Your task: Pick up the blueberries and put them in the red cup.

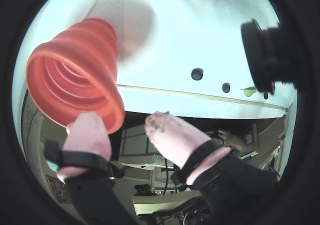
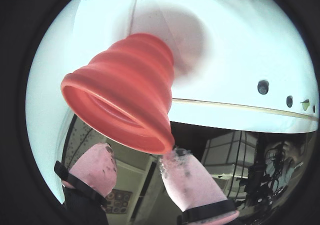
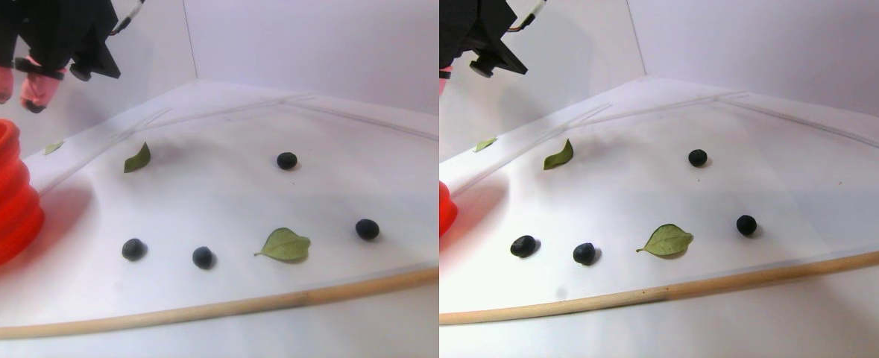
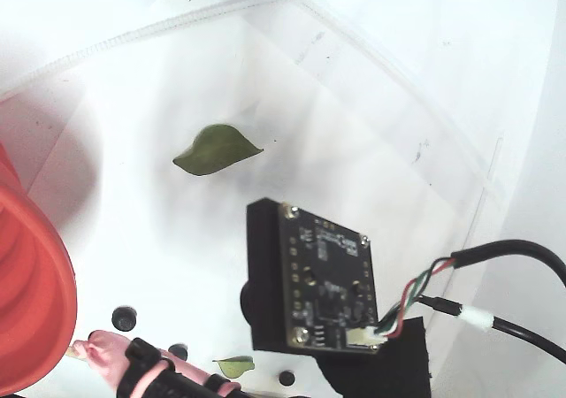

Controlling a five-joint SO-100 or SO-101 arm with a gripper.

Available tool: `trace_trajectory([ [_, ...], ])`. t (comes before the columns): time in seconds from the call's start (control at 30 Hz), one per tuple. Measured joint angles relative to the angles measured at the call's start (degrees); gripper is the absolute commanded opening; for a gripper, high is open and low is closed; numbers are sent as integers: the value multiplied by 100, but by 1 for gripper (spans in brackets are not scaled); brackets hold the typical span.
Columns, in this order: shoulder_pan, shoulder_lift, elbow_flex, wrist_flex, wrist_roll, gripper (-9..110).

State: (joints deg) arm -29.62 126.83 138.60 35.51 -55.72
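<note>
In a wrist view the pink fingers (image 1: 90, 135) stood wide apart and empty just beyond the red cup (image 1: 75, 80), likely placed there for dropping berries in. The cup stood upright on the white bench (image 3: 208, 201), mouth up, long axis vertical. Farther off, four blueberries (image 3: 134, 249) lay scattered among green leaves (image 3: 285, 245).

Bright, even light washes the white tabletop (image 3: 208, 201) almost to glare. The red cup (image 2: 125, 92) throws a soft, broad shadow behind it in both wrist views. Both are fisheye, ringed in black, bending straight edges. The pink tool (image 1: 122, 130) fingers, very close, look soft and blurred.
</note>
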Motion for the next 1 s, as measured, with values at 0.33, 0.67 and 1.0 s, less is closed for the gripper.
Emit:
trace_trajectory([
  [0.33, 686, 378, -167, 510, -510, 16],
  [0.67, 1485, 527, -220, 888, -1187, 16],
  [1.0, 2417, 527, -220, 949, -2092, 15],
])
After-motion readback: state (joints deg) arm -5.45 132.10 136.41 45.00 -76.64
